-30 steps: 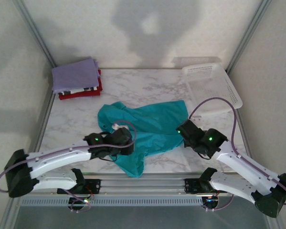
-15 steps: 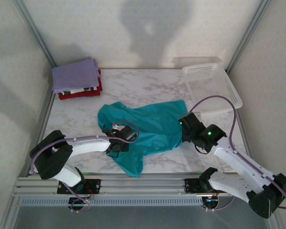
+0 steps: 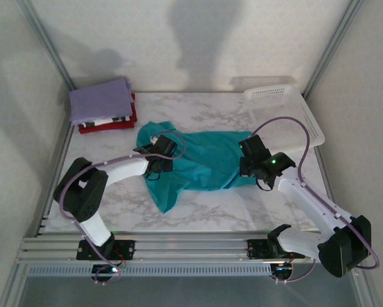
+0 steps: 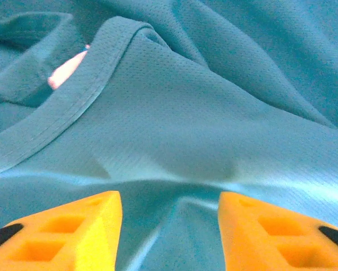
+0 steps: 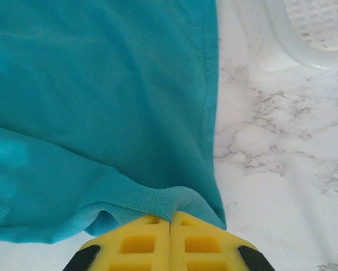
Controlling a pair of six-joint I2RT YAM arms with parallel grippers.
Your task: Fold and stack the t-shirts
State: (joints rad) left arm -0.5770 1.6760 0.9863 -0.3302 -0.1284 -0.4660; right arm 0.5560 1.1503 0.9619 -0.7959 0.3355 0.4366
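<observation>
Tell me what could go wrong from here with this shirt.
The right pincer is shut on just the edge of the shirt; a tug may pull it free. The basket lies close beside that arm and could get bumped. The shirt is rumpled under the left pincer, so a fold may come out crooked.

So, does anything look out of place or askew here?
Only the teal t-shirt: it lies crumpled and skewed mid-table, a flap trailing toward the near edge, not yet flat. The folded stack in the far-left corner looks tidy; the white basket looks undamaged.
</observation>
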